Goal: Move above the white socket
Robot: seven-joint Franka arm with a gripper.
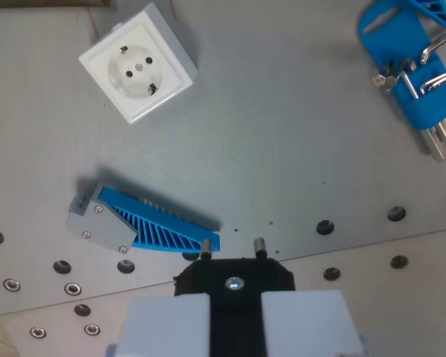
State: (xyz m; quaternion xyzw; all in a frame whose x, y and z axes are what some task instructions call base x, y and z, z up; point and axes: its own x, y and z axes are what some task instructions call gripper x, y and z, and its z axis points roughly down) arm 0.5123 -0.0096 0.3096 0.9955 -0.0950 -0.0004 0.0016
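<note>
The socket (137, 71) lay far left; the gripper (234, 286), clasping a black plug (234, 277), should travel there, pins centred over its holes.

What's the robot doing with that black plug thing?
The robot's fingers are holding a black plug with its two metal pins sticking out. The white socket sits far off, toward the top of the wrist view's left, so the plug is not above it yet. A blue and grey wedge-shaped part lies on the metal table just ahead of the plug, and a blue holder of metal keys is at the top right.
</note>
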